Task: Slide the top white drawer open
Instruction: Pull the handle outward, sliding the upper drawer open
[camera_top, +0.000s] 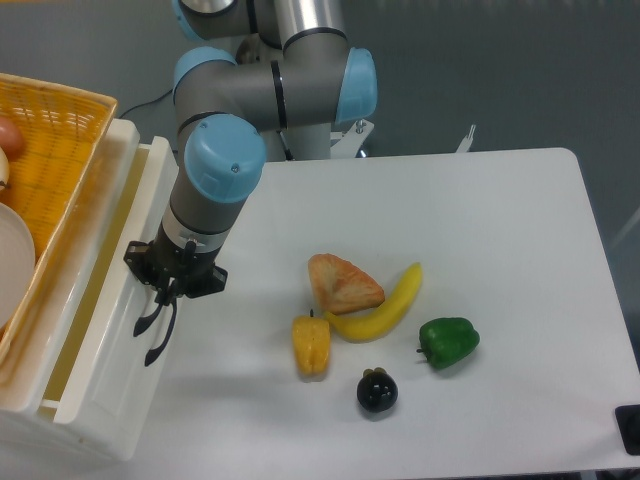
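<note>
Gripper (160, 310) points down over the front face of the top white drawer (105, 355), fingers drawn close together; any contact with the drawer is partly hidden by the fingers. The drawer sits directly under and to the left of the gripper, pulled partway out of the white cabinet (125, 140), with a strip of mustard-brown interior showing to the gripper's left. Further left, a yellow wicker basket (55, 140) sits on top of the cabinet. On the white table (480, 220) to the gripper's right: a yellow pepper (311, 346) nearest, then a piece of bread (342, 284) touching a banana (382, 306), a dark round fruit (377, 391), and a green pepper (447, 342) farthest away.
</note>
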